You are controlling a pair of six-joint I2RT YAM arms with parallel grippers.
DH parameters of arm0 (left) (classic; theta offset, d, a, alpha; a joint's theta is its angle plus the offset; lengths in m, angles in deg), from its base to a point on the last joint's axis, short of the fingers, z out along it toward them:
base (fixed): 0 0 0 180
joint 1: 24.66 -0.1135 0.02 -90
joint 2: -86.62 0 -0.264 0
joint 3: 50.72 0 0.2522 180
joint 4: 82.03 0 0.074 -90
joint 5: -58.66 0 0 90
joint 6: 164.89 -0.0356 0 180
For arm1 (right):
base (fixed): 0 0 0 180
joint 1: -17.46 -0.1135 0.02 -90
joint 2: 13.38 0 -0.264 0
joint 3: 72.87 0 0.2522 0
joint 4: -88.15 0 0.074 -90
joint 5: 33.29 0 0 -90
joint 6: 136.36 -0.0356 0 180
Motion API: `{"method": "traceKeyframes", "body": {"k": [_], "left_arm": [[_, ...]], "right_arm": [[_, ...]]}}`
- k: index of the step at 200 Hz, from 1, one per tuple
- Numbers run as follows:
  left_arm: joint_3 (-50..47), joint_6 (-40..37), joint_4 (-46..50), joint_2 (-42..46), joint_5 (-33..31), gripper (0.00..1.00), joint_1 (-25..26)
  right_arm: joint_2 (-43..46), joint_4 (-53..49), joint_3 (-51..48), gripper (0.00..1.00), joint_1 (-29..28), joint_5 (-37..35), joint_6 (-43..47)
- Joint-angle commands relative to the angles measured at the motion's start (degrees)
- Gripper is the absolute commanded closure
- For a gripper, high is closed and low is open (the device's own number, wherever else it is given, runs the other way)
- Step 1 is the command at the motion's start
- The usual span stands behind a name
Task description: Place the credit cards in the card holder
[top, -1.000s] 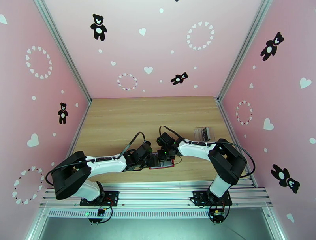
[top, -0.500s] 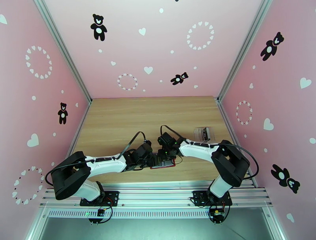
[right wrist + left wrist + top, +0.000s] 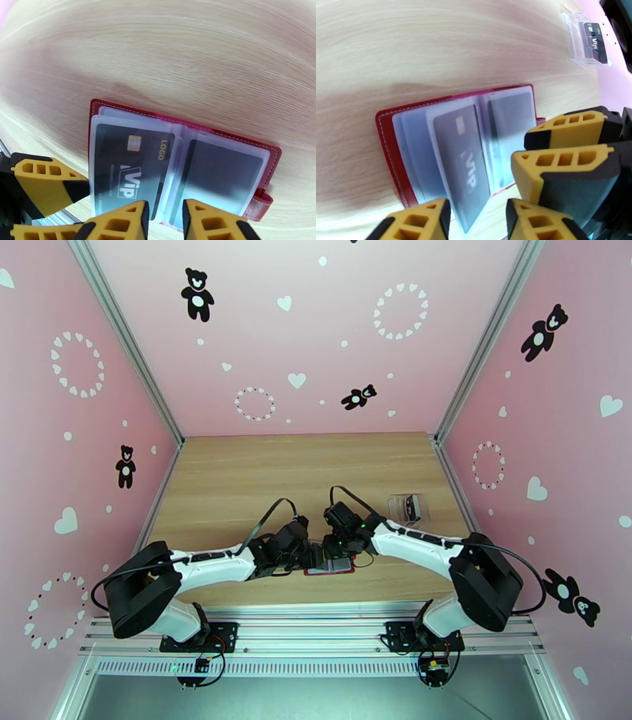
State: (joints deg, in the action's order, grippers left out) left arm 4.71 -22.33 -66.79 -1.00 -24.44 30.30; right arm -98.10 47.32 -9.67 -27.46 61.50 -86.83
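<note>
At 6 o'clock on the table (image 3: 300,469) the holder (image 3: 336,566) lies open, grey card (image 3: 464,165) in a pocket. Left jaws gape around that pocket; right jaws are narrow, and I cannot tell if they grip. A tug could slide the card out.

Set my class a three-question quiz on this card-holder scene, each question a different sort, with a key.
1. True or false: the dark-red leather-look card holder lies closed on the wooden table.
2. Which word is printed on the grey credit card inside it? A) VIP B) BANK C) GOLD
3. Fill in: the clear plastic pouch holds a dark ____.
Key: 1 false; 2 A; 3 card.
</note>
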Motion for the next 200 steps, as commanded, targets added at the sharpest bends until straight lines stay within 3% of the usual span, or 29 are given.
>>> {"method": "traceKeyframes", "body": {"k": [1, 55, 142, 200], "left_arm": [[2.9, -1.3, -1.9, -2.3, 2.0, 0.57, 0.5], [10.6, -2.3, -2.1, -8.1, 5.1, 0.57, 1.1], [22.6, -2.8, -1.1, -20.4, 7.9, 0.58, 6.2], [20.0, -4.8, 2.8, -14.0, 2.7, 0.58, 6.3]], "right_arm": [[4.4, -3.4, -1.8, 0.69, 2.1, -1.9, 1.0], [12.3, -7.1, -6.1, 0.68, 8.8, -3.6, 2.5], [23.1, -11.8, -11.1, 0.66, 17.9, -6.2, 4.2], [24.1, -11.7, -11.1, 0.63, 20.0, -4.4, 5.5]]}}
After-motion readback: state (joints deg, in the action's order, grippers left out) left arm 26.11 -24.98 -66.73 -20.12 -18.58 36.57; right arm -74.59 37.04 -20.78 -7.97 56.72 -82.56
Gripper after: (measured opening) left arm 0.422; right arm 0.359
